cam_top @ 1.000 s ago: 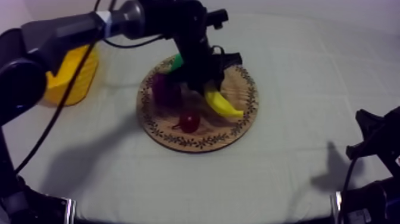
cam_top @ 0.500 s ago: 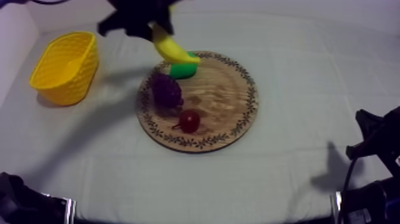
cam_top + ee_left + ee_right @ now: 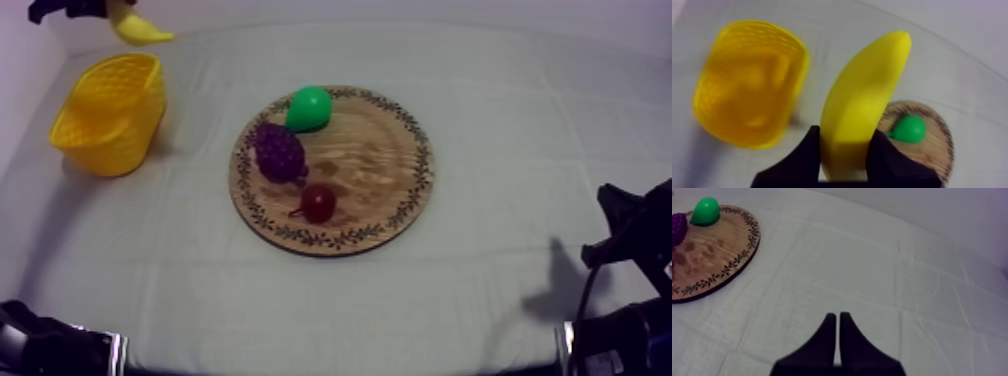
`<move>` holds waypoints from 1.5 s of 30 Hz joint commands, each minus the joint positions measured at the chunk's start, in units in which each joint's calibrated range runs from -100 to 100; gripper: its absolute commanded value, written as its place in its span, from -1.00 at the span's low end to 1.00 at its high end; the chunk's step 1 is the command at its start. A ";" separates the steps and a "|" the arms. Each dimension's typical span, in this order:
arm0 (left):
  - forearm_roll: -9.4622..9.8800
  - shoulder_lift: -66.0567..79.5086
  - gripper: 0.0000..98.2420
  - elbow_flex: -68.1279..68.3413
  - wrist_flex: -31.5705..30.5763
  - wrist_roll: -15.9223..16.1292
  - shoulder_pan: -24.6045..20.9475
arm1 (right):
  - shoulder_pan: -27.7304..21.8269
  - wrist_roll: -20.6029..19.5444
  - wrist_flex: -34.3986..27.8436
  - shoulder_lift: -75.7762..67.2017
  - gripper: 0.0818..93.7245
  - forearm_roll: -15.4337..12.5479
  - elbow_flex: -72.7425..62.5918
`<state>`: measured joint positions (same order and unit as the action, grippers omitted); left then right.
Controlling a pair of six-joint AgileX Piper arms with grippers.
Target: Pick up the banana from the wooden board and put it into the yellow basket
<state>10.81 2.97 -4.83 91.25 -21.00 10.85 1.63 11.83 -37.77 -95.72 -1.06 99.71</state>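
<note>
The left pincer [image 3: 847, 150] is clamped on the banana [image 3: 864, 95] near one end, the fruit projecting ahead of it. The yellow basket [image 3: 747, 100] lies below, just aside of the pincer. Banana: judged light, rigid, smooth; grip near one end. The right pincer [image 3: 838, 319] is closed, empty.

Top view slants down; all 3 views share the board [image 3: 372, 165].

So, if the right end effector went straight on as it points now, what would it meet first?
Probably nothing: the right end effector, shut, points over bare cloth, and the way looks free as far as shown. The wooden board lies off to one side.
</note>
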 commanded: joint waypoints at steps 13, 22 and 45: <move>-2.76 -11.65 -0.48 6.65 -15.50 6.24 -13.92 | -0.02 0.02 0.03 -0.03 -0.99 0.01 -0.05; -3.60 -15.12 0.01 11.25 -21.61 9.79 -17.49 | -0.02 0.02 0.03 -0.03 -0.99 0.01 -0.05; -4.13 22.12 -0.08 34.99 -37.49 11.82 -11.35 | -0.02 0.01 0.03 -0.03 -0.99 0.01 -0.05</move>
<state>6.66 18.53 26.62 57.14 -9.29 -0.92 1.63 11.83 -37.77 -95.72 -1.06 99.71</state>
